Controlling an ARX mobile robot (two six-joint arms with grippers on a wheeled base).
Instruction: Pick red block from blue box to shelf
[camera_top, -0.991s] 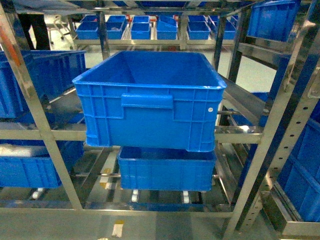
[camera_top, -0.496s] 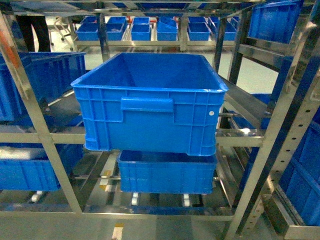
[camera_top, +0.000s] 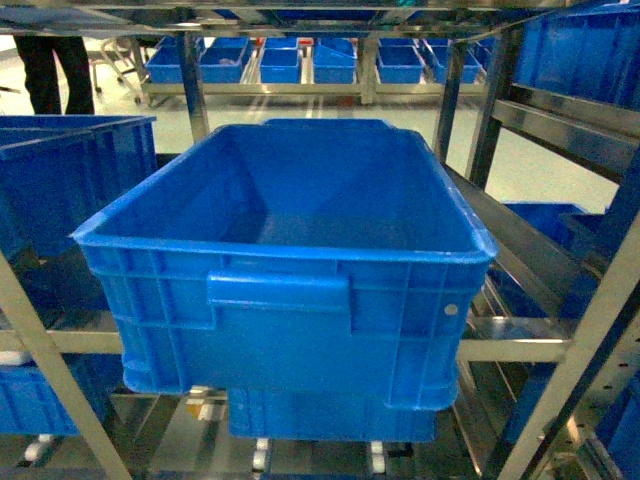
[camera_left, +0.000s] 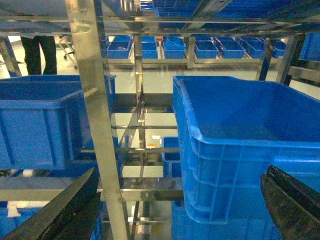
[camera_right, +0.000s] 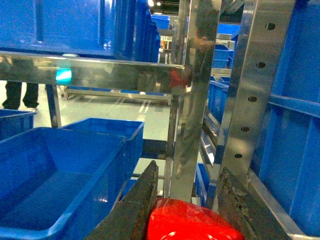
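Note:
In the right wrist view my right gripper (camera_right: 187, 170) is shut on the red block (camera_right: 192, 222), which fills the gap between its two dark fingers. It hangs close to a shelf (camera_right: 250, 75) post, above and to the right of an empty dark blue crate (camera_right: 55, 170). My left gripper (camera_left: 180, 172) stands open with nothing between its fingers, facing the shelf (camera_left: 95, 100) and the same crate (camera_left: 240, 130). Neither gripper shows in the head view. The blue box is in view.
A dark blue ribbed crate (camera_top: 290, 260) sits empty on the middle tier of the shelf (camera_top: 510, 350), with another crate under it and more at left and right. A person's legs (camera_top: 55, 70) stand at the far left.
The head view has moved closer to the shelf: the dark blue crate now looks larger and I see further down into it.

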